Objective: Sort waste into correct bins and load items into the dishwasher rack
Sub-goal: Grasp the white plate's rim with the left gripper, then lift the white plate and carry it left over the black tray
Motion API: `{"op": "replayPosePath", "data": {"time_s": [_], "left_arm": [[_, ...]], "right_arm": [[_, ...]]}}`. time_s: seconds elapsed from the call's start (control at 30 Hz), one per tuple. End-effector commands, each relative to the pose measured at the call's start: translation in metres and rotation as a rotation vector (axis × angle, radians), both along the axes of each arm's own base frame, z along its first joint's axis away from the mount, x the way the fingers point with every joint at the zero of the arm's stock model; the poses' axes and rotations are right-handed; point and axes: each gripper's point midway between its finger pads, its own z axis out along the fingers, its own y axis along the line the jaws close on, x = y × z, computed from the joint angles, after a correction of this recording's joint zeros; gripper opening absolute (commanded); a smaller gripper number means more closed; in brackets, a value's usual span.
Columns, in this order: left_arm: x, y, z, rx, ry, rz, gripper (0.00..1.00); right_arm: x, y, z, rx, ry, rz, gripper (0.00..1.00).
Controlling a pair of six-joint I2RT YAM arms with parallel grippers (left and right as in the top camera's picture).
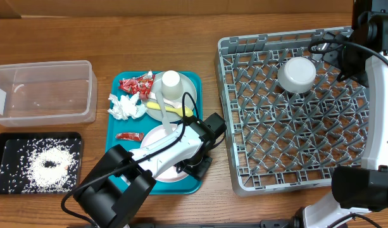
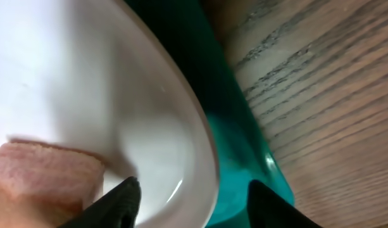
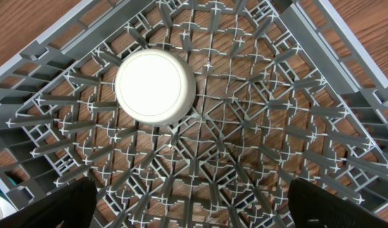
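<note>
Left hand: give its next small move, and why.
Probably close the left hand on the plate rim. Its fingers straddle that rim, one over the plate, one over the teal tray, apart and gripping nothing; the plate belongs in the rack.

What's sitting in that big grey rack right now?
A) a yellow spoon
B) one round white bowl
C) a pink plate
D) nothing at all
B: a single white bowl is the only thing in the grey rack. The pink plate and yellow spoon lie on the teal tray.
</note>
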Motion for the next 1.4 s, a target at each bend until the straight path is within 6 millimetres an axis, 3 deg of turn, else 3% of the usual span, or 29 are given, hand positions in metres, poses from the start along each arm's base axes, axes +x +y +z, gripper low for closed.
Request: {"op": "replayPosePath", "data": {"time_s": [0.0, 0.23, 0.37, 0.47, 0.57, 0.9, 1.37], "left_arm": [[0.004, 0.006, -0.002, 0.036, -0.015, -0.016, 0.51], [0.006, 0.008, -0.002, 0.046, -0.026, -0.018, 0.33], [0.007, 0.007, -0.005, 0.039, -0.033, -0.018, 0.30], [0.005, 0.009, -0.008, 0.042, -0.029, -0.018, 0.22], [0.003, 0.011, -0.007, 0.052, -0.021, -0.018, 0.05], [-0.004, 0.016, 0.012, 0.091, 0.019, 0.047, 0.04], [-0.019, 0.011, 0.080, -0.018, 0.006, 0.153, 0.04]], "right_arm": [[0.000, -0.001, 0.005, -0.009, -0.017, -0.006, 1.00], [0.000, -0.001, 0.005, -0.009, -0.017, -0.006, 1.00], [0.000, -0.001, 0.005, -0.009, -0.017, -0.006, 1.00], [0.000, -0.001, 0.005, -0.009, -0.017, -0.006, 1.00], [0.000, -0.001, 0.005, -0.009, -0.017, -0.006, 1.00], [0.000, -0.001, 0.005, -0.009, -0.017, -0.006, 1.00], [0.000, -0.001, 0.005, -0.009, -0.017, -0.006, 1.00]]}}
